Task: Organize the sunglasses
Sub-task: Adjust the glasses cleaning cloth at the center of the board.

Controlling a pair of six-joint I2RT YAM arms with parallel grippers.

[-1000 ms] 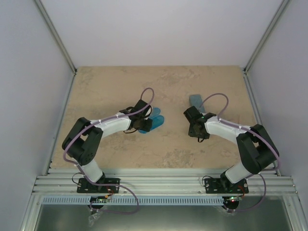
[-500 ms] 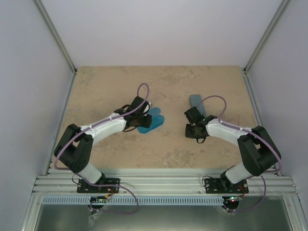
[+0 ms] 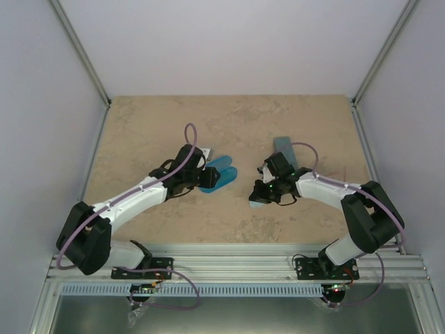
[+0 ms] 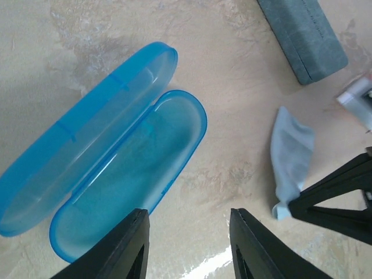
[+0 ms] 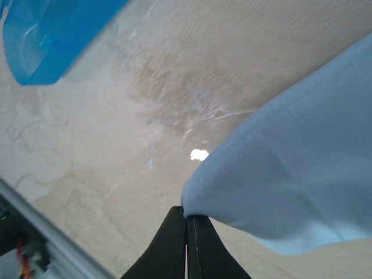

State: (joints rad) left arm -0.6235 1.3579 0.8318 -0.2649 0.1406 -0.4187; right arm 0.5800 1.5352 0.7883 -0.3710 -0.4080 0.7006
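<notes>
Beige mottled table point(image 3: 153, 125) carries an open blue case point(image 4: 116, 174), lying just ahead and left of the left gripper point(image 4: 187, 226), whose fingers stand spread around nothing. The right gripper point(image 5: 186, 224) is pressed together, pinching a pale cloth point(image 5: 290, 174) by its edge. A grey case point(image 4: 302, 35) lies beyond. Where the sunglasses lie cannot be told from any view.

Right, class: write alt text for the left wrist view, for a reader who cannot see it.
An open, empty blue glasses case lies on a beige table, just beyond the left end effector, whose jaws stand apart. To the right, the right end effector pinches a light blue cloth; a grey-blue case lies at the top.
</notes>
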